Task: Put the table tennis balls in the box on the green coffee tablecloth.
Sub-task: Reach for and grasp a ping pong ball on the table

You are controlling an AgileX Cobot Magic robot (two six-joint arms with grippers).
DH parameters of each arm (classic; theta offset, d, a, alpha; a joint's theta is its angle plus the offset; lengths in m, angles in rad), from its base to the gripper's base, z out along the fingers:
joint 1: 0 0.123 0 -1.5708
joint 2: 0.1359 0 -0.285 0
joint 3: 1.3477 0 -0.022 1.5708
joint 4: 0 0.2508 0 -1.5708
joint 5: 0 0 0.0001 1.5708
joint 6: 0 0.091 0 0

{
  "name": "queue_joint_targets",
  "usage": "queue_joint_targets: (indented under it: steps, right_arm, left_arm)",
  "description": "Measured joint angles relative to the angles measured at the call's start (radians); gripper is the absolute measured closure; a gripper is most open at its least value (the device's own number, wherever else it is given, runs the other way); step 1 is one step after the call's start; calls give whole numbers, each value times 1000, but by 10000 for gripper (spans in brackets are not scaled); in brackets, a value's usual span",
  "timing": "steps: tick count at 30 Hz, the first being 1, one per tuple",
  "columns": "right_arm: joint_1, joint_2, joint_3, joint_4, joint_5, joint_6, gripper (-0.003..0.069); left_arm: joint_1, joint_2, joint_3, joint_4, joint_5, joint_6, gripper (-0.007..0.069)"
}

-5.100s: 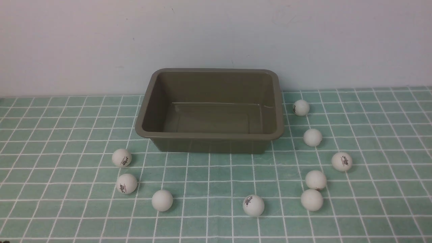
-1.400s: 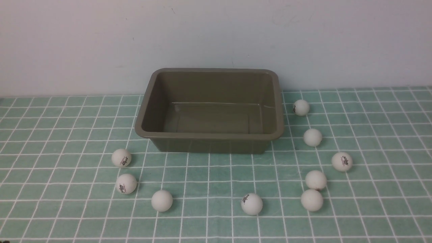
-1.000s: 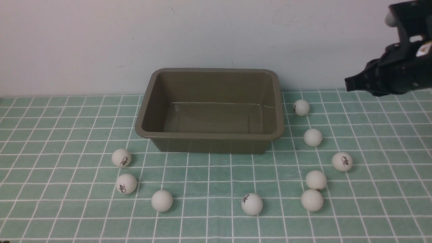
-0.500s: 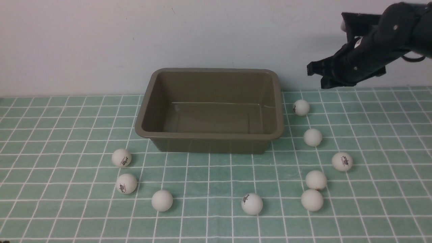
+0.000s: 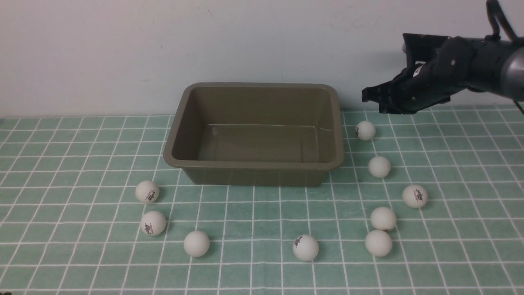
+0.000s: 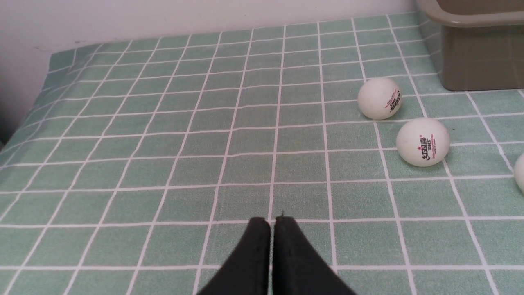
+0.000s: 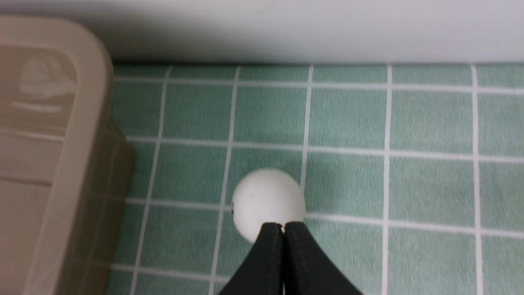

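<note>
The olive-brown box [image 5: 254, 165] stands empty at the back middle of the green coffee tablecloth [image 5: 82, 164]. Several white table tennis balls lie round it: three at the front left [image 5: 147, 191], one in front [image 5: 306, 248], several on the right [image 5: 379, 166]. My right gripper [image 5: 369, 97] is shut and empty. It hovers just above and behind the farthest right ball [image 5: 365, 130], which the right wrist view shows [image 7: 266, 200] just past the tips [image 7: 283, 224]. My left gripper [image 6: 272, 221] is shut and empty, low over the cloth, with two balls [image 6: 423, 141] ahead of it.
A pale wall runs behind the cloth. The box's corner [image 7: 73, 164] is close beside the ball under my right gripper. The left wrist view shows the box's near corner [image 6: 475, 49] and the cloth's left edge [image 6: 49, 69].
My right arm has come in from the right, moving left and down until it is over the farthest right ball. The balls and the box have stayed put.
</note>
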Motion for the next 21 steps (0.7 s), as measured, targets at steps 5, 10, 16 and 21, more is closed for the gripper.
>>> queue_joint_targets:
  steps: [5,10,16,21]
  right_arm:
    - [16,22,0,3,-1,-21,636]
    - [20,31,0,3,-2,-29,566]
    - [20,34,0,3,-3,-39,446]
    - [20,45,0,3,-11,-47,246]
  left_arm:
    - [0,0,0,0,0,0,629]
    - [0,0,0,0,0,0,629]
    - [0,0,0,0,0,0,629]
    - [0,0,0,0,0,0,629]
